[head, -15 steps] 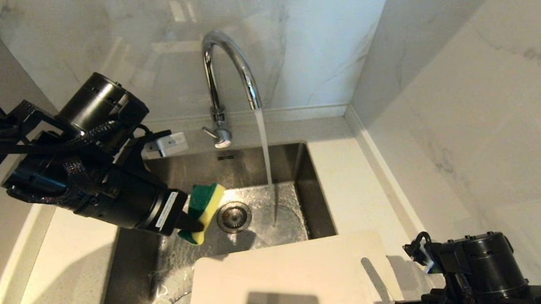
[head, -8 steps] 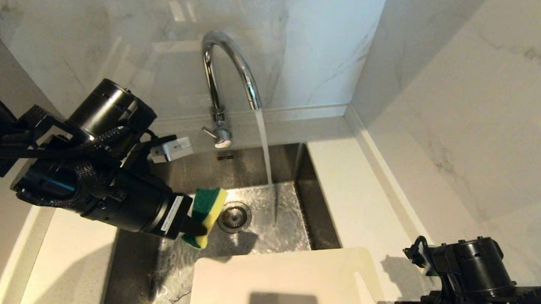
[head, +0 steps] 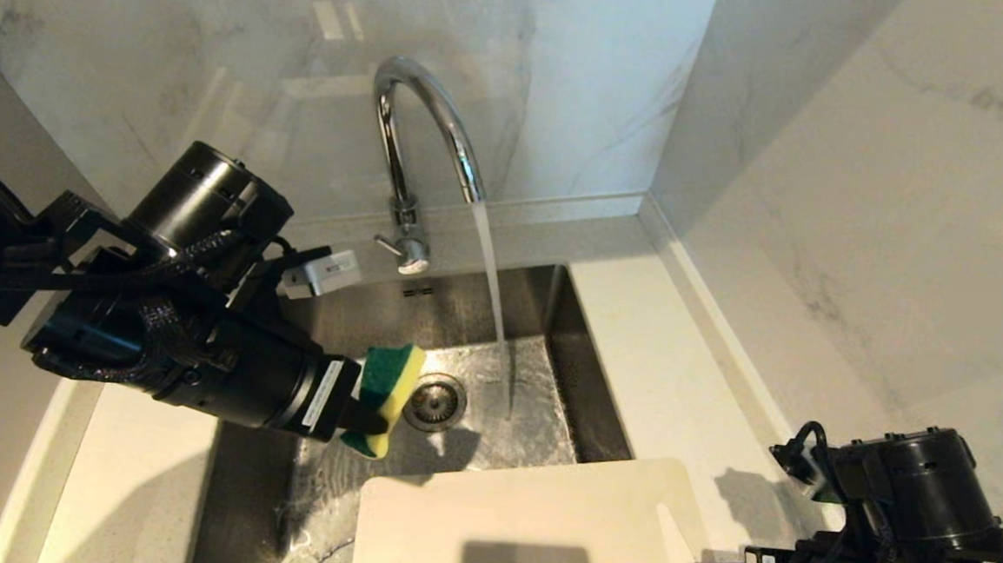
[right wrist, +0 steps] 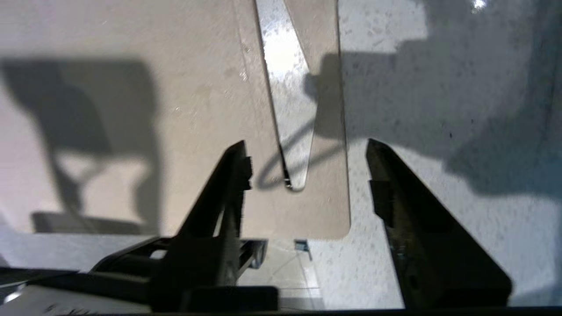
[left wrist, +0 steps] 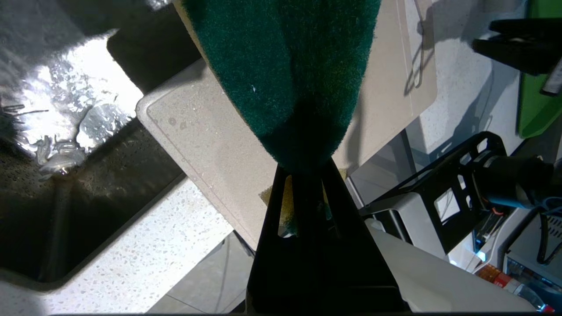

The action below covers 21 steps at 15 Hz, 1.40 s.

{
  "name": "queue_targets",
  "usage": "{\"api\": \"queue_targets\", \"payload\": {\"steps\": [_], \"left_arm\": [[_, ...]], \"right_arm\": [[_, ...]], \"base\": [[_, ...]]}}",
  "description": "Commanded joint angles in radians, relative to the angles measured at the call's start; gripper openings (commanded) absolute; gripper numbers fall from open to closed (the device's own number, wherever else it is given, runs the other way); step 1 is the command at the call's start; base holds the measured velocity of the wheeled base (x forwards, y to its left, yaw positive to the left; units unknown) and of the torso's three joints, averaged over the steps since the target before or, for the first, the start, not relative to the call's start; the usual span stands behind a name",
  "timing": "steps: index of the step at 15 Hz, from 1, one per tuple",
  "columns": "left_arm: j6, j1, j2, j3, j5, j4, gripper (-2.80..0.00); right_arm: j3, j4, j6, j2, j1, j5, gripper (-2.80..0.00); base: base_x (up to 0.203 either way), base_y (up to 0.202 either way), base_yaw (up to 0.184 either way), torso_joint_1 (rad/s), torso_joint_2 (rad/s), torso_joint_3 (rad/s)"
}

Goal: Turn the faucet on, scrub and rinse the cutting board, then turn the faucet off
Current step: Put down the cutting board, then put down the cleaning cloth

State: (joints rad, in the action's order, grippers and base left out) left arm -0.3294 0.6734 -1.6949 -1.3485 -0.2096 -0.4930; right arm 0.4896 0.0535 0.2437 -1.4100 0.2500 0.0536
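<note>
The chrome faucet (head: 428, 129) is running, and its stream (head: 492, 298) falls into the sink right of the drain. Its small side lever (head: 403, 254) sits at the base. The cream-white cutting board (head: 530, 527) lies across the sink's near edge and the right counter, handle slot (right wrist: 287, 101) to the right. Over the sink's left side, my left gripper (head: 367, 417) is shut on a green-and-yellow sponge (head: 387, 379), held above the board's far-left corner (left wrist: 210, 145). My right gripper (right wrist: 306, 149) is open just above the board's slot corner, holding nothing.
The steel sink (head: 351, 316) is wet, with a round drain (head: 435, 402). Speckled white counter runs on the right (head: 679, 371) and left (head: 132, 485). Marble walls close the back and right. A green object (left wrist: 535, 109) lies to the right of the board.
The board's right end has sunk and it lies flatter and nearer. The right arm has shifted slightly to the right. The left arm with the sponge has edged right.
</note>
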Motion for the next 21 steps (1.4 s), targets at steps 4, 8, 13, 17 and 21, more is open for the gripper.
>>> {"api": "queue_targets", "payload": {"steps": [4,8,13,17,21], "left_arm": [[0.003,0.000,0.000,-0.004,0.006,-0.002,-2.80],[0.001,0.000,0.027,0.005,0.006,-0.004,-2.80],[0.001,0.009,0.041,0.011,0.004,-0.004,-2.80],[0.001,0.011,0.051,0.012,0.002,-0.005,-2.80],[0.001,0.011,0.094,0.067,0.001,-0.004,-2.80]], "right_arm": [[0.359,-0.632,0.193,0.332,0.003,0.148,-2.80],[0.713,-1.149,0.303,0.545,0.001,0.125,-2.80],[0.945,-1.559,0.404,0.756,-0.003,0.104,-2.80],[1.008,-1.583,0.421,0.869,-0.040,0.085,-2.80],[0.931,-1.584,0.431,0.994,-0.172,0.052,-2.80]], "base": [[0.000,0.000,0.000,0.000,0.00,0.000],[0.000,0.000,0.000,0.000,0.00,0.000],[0.000,0.000,0.000,0.000,0.00,0.000],[0.000,0.000,0.000,0.000,0.00,0.000],[0.000,0.000,0.000,0.000,0.00,0.000]]}}
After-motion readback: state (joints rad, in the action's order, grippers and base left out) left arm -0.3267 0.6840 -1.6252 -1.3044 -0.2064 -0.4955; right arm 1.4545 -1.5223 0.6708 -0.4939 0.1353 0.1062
